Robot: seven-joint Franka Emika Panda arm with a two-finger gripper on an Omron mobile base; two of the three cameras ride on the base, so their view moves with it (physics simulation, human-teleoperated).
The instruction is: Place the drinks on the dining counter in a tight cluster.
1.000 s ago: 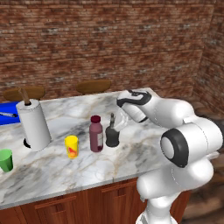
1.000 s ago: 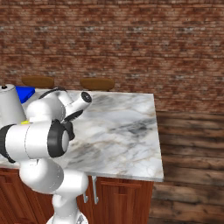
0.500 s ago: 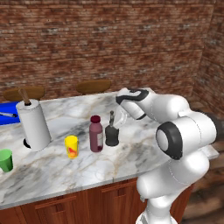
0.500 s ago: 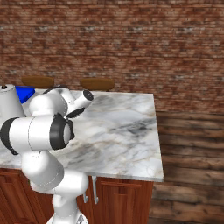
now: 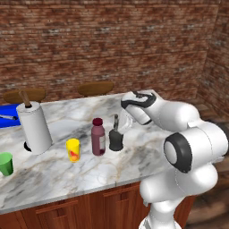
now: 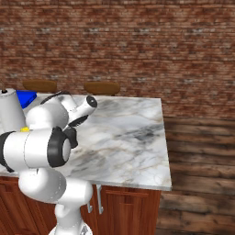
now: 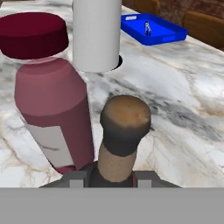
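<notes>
1. Left base view: the marble desk [image 5: 58,174] carries a maroon bottle [image 5: 98,137] and a squat black bottle [image 5: 116,139] standing upright just beside each other near the middle. A yellow cup [image 5: 73,150] stands just left of the maroon bottle, a paper towel roll [image 5: 34,127] farther left, and a green cup [image 5: 6,163] at the left edge. A blue tray [image 5: 6,117] lies at the back left. The claw [image 5: 117,121] sits over the thin neck of the black bottle.
2. Right base view: the arm's white body hides most of the desk's [image 6: 133,147] left part; the paper towel roll [image 6: 11,110] and a corner of the blue tray [image 6: 26,97] show beside it.
3. Hand view: the black bottle's neck and brown stopper [image 7: 124,131] rise between the fingers at the bottom; the claw is clenched on that neck. The maroon bottle [image 7: 52,98] stands close on its left, the paper towel roll [image 7: 96,35] behind, and the blue tray [image 7: 153,28] beyond it.
</notes>
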